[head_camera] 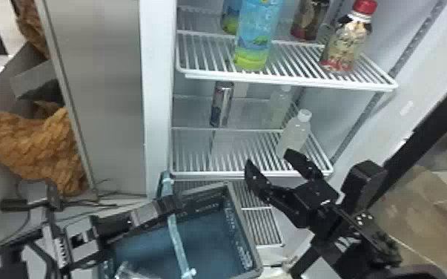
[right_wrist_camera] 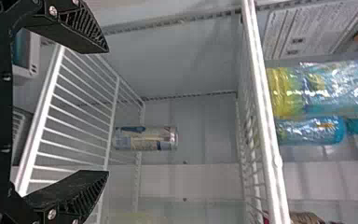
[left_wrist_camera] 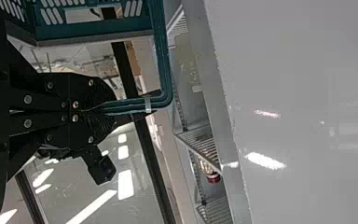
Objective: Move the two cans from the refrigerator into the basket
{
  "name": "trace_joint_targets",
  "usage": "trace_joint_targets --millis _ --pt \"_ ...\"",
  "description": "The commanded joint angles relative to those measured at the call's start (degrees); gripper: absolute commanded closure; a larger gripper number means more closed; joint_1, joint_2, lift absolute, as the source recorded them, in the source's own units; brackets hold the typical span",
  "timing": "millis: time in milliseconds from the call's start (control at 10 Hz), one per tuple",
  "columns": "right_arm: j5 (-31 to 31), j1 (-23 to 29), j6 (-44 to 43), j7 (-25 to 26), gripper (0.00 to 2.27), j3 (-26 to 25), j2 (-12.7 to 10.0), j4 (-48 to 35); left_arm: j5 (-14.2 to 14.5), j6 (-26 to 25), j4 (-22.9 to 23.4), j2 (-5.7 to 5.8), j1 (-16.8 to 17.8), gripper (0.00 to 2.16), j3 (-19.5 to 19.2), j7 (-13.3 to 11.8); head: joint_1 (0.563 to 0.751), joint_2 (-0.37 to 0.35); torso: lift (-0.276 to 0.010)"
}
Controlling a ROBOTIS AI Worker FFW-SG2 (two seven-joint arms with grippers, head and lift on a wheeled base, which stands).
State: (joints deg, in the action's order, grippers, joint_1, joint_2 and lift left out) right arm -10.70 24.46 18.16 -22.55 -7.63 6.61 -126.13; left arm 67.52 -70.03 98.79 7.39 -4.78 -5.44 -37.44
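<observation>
A slim silver and blue can (head_camera: 221, 105) stands at the back of the fridge's middle shelf; in the right wrist view the can (right_wrist_camera: 145, 138) lies beyond the fingers. My right gripper (head_camera: 270, 156) is open at that shelf's front edge, its spread fingers empty; the right wrist view shows the gripper (right_wrist_camera: 106, 111) with a gap between its tips. The blue basket (head_camera: 254, 237) is below the shelf, in front of the fridge. My left gripper (head_camera: 172, 205) is shut on its handle; in the left wrist view the gripper (left_wrist_camera: 93, 109) pinches the teal handle (left_wrist_camera: 164, 60).
A clear bottle (head_camera: 293, 133) stands at the middle shelf's right, near the right gripper. The upper shelf (head_camera: 289, 79) holds a blue-green bottle (head_camera: 257, 35) and a red-capped bottle (head_camera: 345, 44). Fridge side walls flank the shelves. A clear, shiny item (head_camera: 128, 271) shows at the basket's near left.
</observation>
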Motion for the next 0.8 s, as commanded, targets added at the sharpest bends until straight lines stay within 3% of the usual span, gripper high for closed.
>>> trace_joint_targets --millis 0,700 --pt "0.5 -1.4 -2.6 0.7 0.12 0.0 -0.4 2.3 -0.1 0.0 0.0 0.00 0.0 1.21 0.1 0.0 0.695 -0.244 -0.219" --pt "2.0 -9.7 -9.6 5.6 0.12 1.8 -1.9 14.5 -0.2 0.0 0.0 -0.09 0.1 1.21 0.2 0.0 0.695 -0.266 -0.219"
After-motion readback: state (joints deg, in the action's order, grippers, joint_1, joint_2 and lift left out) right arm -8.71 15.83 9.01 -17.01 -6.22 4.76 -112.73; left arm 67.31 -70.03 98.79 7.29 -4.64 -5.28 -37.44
